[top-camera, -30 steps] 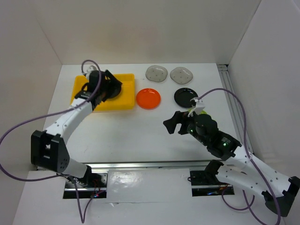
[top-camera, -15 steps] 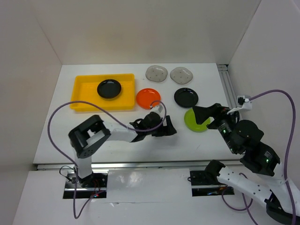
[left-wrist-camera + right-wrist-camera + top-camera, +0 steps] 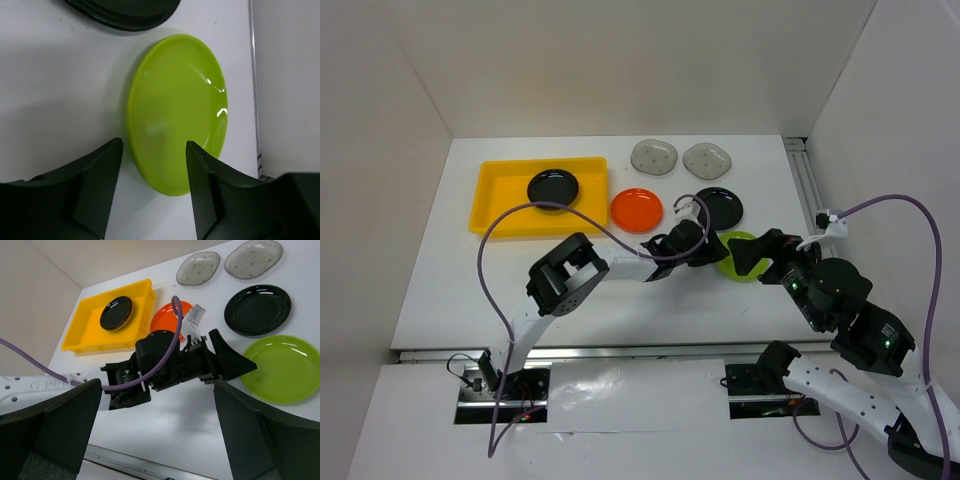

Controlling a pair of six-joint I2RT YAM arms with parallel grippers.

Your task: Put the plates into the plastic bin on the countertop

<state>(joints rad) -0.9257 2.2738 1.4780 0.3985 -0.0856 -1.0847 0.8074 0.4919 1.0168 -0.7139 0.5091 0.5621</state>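
Black left jaws: partly open, with the fingers point(image 3: 95, 195) either side of the near rim of the lime-green plate point(image 3: 175, 110). Nothing is lifted, and I cannot tell whether the pads touch the rim. They stood wider a moment ago, so they look to be narrowing onto it.
Lime-green plate: flat on the worktop point(image 3: 700, 310) at the right, just nearer the arms than the loose black plate point(image 3: 717, 207), and well apart from the bin.
Left arm point(image 3: 630, 268): stretched low across the middle to the right side. A second ago it was over the yellow bin point(image 3: 505, 212).
Right jaws: spread wide and empty, fingers point(image 3: 55, 425) hanging above the near side of the green plate and looking down on the left wrist. A second ago they hung further left.
Yellow bin: far left, with the binned black plate point(image 3: 553, 187) lying inside, left there now that the arm has gone.
Still outside: the orange plate point(image 3: 637, 210) just right of the bin, the two grey speckled plates point(image 3: 654, 156) at the back, the loose black plate and the green one.
Meaning: one plate is delivered and the next pick is probably under way.
Next: likely a firm pinch on the rim, a lift, then a long carry leftward.
Risk: the glossy shallow rim could slip, and both arms crowd this one plate.
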